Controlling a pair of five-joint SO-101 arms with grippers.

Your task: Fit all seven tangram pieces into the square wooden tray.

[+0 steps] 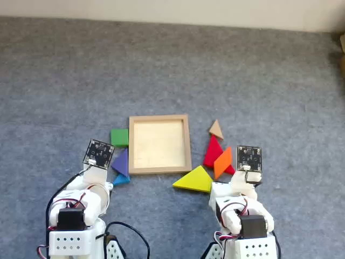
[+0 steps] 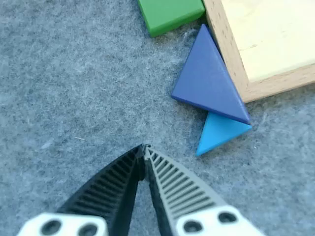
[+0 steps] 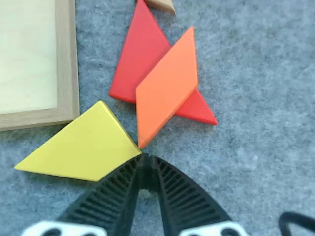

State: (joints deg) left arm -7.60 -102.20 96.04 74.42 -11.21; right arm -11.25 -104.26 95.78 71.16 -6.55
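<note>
Both grippers rest with fingers pressed together, gripping nothing. Just beyond the left gripper (image 2: pixel 144 150) tips lie a light blue triangle (image 2: pixel 220 132) and a dark blue triangle (image 2: pixel 209 81), the latter against the rim of the wooden tray (image 2: pixel 230 49). A green square (image 2: pixel 170 14) sits farther ahead. Close to the right gripper (image 3: pixel 145 160) tips are a yellow triangle (image 3: pixel 86 147) and an orange parallelogram (image 3: pixel 166 88) overlapping a red triangle (image 3: pixel 140 54), with a tan triangle (image 3: pixel 161 4) beyond. All seven pieces lie on grey carpet (image 1: pixel 64 81) outside the tray.
</note>
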